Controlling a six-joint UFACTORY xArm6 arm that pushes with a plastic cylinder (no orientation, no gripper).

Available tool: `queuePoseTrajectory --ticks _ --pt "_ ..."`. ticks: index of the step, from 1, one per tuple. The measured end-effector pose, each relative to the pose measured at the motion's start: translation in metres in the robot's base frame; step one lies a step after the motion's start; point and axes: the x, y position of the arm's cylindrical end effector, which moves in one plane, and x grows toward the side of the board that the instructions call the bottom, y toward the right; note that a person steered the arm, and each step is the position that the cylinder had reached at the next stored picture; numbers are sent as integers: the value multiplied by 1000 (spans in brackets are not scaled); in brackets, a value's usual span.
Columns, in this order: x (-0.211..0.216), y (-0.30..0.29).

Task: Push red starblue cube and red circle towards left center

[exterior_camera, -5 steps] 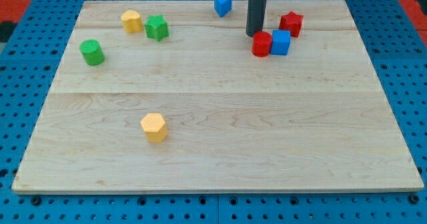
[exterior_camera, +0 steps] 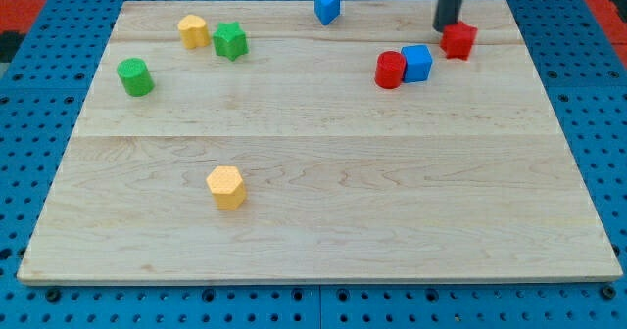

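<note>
The red star (exterior_camera: 458, 40) lies near the view's top right of the wooden board (exterior_camera: 313, 202). The blue cube (exterior_camera: 417, 63) sits just left and below it, touching the red circle (exterior_camera: 390, 70) on its left. My tip (exterior_camera: 448, 26) stands at the star's upper left edge, touching or almost touching it, and above and right of the cube.
A blue triangle-like block (exterior_camera: 327, 6) lies at the top centre. A yellow block (exterior_camera: 193, 30) and a green star (exterior_camera: 230, 41) lie at the top left, a green cylinder (exterior_camera: 135, 76) further left. A yellow hexagon (exterior_camera: 226, 186) lies lower left of centre.
My tip has moved right, from beside the red circle to the red star's upper left. The star has shifted right and slightly down. The cube and circle have nudged slightly right.
</note>
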Motion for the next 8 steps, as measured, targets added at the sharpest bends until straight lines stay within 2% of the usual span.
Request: queuePoseTrajectory --ticks 1,3,5,6,8 --pt "34 5" --pt "20 40" --pt "43 123" --pt "63 112" --pt "54 24"
